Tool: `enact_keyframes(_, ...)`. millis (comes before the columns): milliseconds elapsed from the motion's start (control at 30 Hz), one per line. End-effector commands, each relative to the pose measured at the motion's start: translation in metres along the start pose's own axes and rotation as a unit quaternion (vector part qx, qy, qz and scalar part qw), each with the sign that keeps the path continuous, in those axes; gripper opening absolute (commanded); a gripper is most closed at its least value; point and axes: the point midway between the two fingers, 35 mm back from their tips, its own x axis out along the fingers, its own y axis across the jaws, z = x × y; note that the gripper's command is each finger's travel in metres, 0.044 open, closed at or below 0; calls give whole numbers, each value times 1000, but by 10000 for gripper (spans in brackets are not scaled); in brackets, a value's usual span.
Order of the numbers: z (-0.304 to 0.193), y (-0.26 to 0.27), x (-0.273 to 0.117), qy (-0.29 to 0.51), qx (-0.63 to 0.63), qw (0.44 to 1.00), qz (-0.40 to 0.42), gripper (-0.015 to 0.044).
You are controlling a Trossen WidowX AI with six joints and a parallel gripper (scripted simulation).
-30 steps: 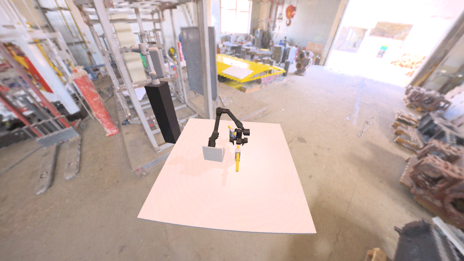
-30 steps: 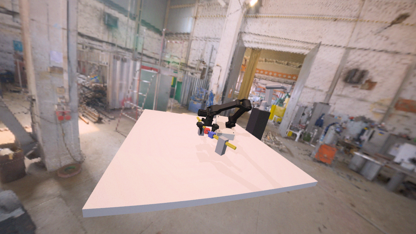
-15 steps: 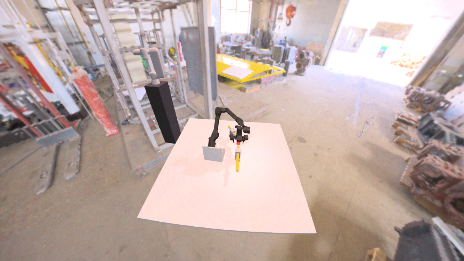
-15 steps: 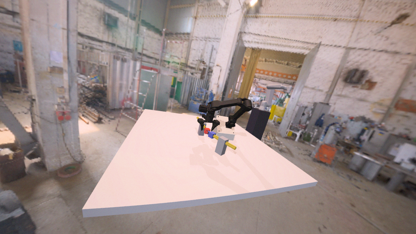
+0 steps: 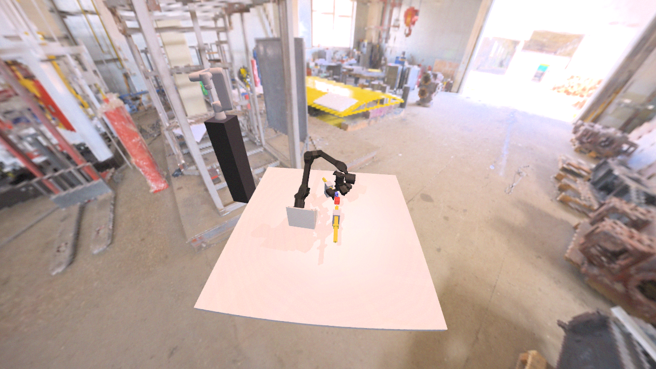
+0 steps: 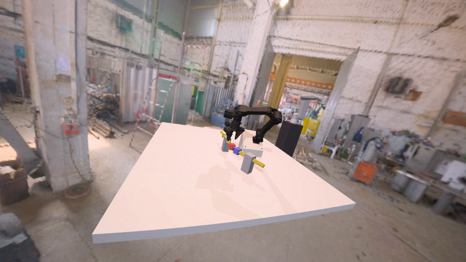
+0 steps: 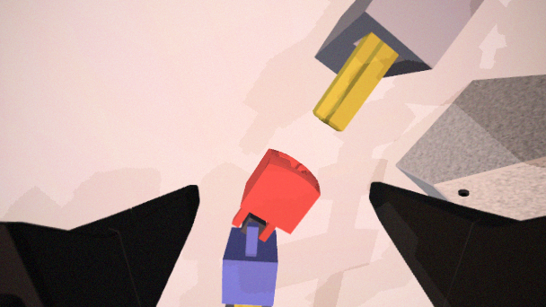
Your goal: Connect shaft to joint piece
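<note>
The red joint piece (image 5: 337,200) (image 6: 231,146) (image 7: 282,199) is hinged to the blue piece (image 6: 237,150) (image 7: 249,280) on the first yellow shaft (image 6: 259,162), fixed in its grey block (image 6: 248,165). The second yellow shaft (image 5: 335,234) (image 7: 352,87) runs through the other grey block (image 6: 224,145) (image 7: 415,27). The red piece's opening faces this shaft's end and looks in line with it in the wrist view; a gap separates them. My gripper (image 6: 232,139) (image 7: 285,191) is open and empty above the joint, its fingers apart on either side of the red piece in the wrist view, touching nothing visible.
The arm's grey base plate (image 5: 300,218) (image 7: 485,184) lies beside the shafts, on the right in the wrist view. The pale table (image 5: 367,284) (image 6: 156,195) carries both blocks. A dark pedestal (image 5: 229,160) (image 6: 287,138) with another arm stands beyond the table's edge.
</note>
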Motion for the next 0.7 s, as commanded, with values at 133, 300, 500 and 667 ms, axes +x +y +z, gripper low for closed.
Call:
enact_keyframes(133,2,0,-26,-5,-125,992,1,440)
enact_keyframes(300,1,-1,-42,-7,-209,978,3,440)
enact_keyframes(500,-1,-3,-63,-9,-308,951,6,440)
enact_keyframes(667,-3,-5,-77,-11,-377,926,8,440)
